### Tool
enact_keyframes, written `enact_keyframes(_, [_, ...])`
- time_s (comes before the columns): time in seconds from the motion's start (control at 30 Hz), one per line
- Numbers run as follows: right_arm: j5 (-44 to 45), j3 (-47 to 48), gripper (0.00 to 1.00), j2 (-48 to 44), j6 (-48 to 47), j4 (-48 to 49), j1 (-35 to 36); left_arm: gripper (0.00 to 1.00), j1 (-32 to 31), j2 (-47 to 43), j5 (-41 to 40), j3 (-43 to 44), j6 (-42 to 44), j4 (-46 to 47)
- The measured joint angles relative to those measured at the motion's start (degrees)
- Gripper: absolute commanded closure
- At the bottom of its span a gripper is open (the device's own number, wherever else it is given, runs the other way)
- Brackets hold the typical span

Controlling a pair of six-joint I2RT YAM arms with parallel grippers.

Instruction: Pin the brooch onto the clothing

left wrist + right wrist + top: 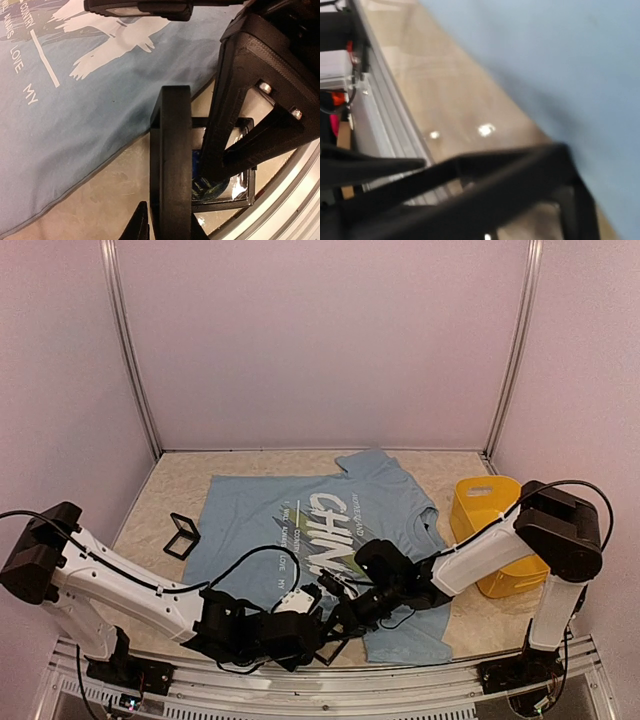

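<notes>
The light blue T-shirt (300, 515) lies flat on the table, with its hem in the left wrist view (75, 115) and in the right wrist view (560, 60). A black square display case (235, 200) lies on the bare table beside the hem, its lid (170, 150) standing upright. The brooch (218, 189), dark blue, lies inside the case, partly hidden. My left gripper (303, 626) is partly open at the lid (170, 227). My right gripper (336, 614) reaches down into the case, with a finger (227, 140) over the brooch. Its jaws are blurred and unclear.
A second black square case (182, 536) lies left of the shirt. A yellow bin (482, 525) stands at the right. The metal rail (300, 695) runs along the near table edge, close to the open case. Pale walls enclose the table.
</notes>
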Motion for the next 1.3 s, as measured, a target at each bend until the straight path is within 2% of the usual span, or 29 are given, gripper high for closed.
enact_keyframes(0.27, [-0.5, -0.1, 1.0, -1.8, -0.6, -2.0, -0.5, 0.63, 0.9, -4.0, 1.1, -2.4, 1.0, 0.6])
enact_keyframes(0.5, [-0.1, -0.4, 1.0, -14.1, -4.1, -13.2, -2.8, 0.6, 1.0, -6.1, 1.1, -2.8, 3.3, 1.6])
enact_keyframes(0.6, [1.3, -0.4, 1.0, -20.8, -6.7, -20.3, -5.9, 0.68, 1.0, -6.1, 1.1, -2.8, 4.7, 2.3])
enact_keyframes(0.73, [3.8, -0.4, 1.0, -28.5, -9.7, -28.0, -11.7, 0.91, 1.0, -5.4, 0.9, -2.5, 6.2, 2.2])
enact_keyframes(0.8, [5.0, -0.4, 1.0, -30.9, -11.3, -31.1, -14.3, 1.0, 1.0, -3.9, 0.8, -1.6, 6.8, 1.9])
enact_keyframes(0.97, [6.9, 0.1, 1.0, -32.2, -14.5, -37.6, -16.6, 1.0, 1.0, -2.4, 0.2, 1.6, 6.8, -0.7])
enact_keyframes(1.13, [7.7, 3.8, 1.0, -32.4, -17.6, -42.9, -18.8, 1.0, 3.0, -3.7, -0.9, 5.9, 4.8, -9.1])
enact_keyframes(1.23, [8.3, 8.0, 1.0, -32.4, -20.0, -45.0, -20.7, 1.0, 9.0, -7.6, -1.8, 8.4, 2.1, -15.8])
enact_keyframes(1.3, [8.7, 11.4, 1.0, -32.1, -21.9, -45.7, -21.7, 1.0, 17.5, -12.3, -2.9, 8.4, 0.0, -20.2])
